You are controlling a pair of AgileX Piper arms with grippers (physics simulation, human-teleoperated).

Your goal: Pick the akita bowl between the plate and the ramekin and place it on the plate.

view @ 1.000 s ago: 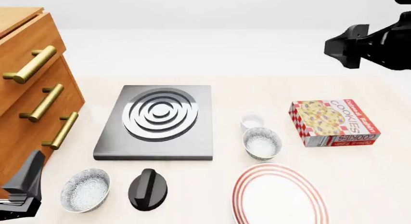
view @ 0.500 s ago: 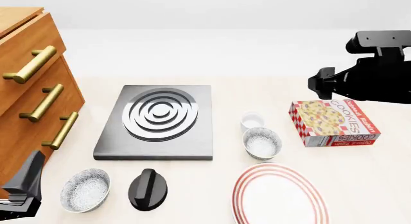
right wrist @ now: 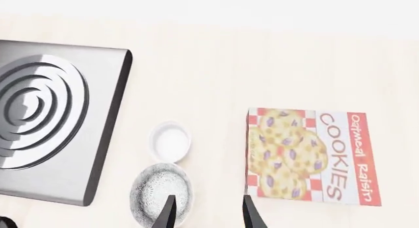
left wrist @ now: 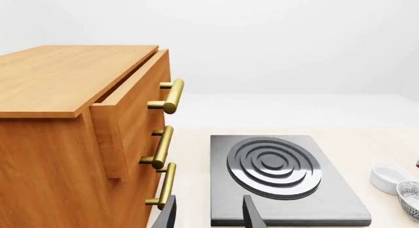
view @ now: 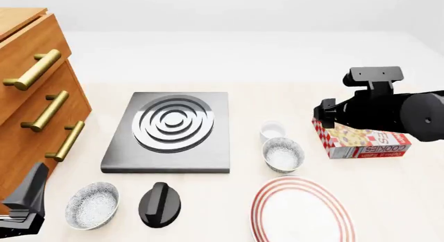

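Right gripper (right wrist: 204, 213) parted, empty, high above cookie box (view: 363, 132). I steer toward akita bowl (view: 282, 154) between ramekin (view: 273, 131) and plate (view: 302, 211); straddle rim, avoid ramekin.

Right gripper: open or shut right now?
Open. In the right wrist view the right gripper shows its two fingers spread with bare table between them, holding nothing, beside the speckled bowl.

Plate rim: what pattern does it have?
Thin red concentric rings on the white plate, seen best in the front view.
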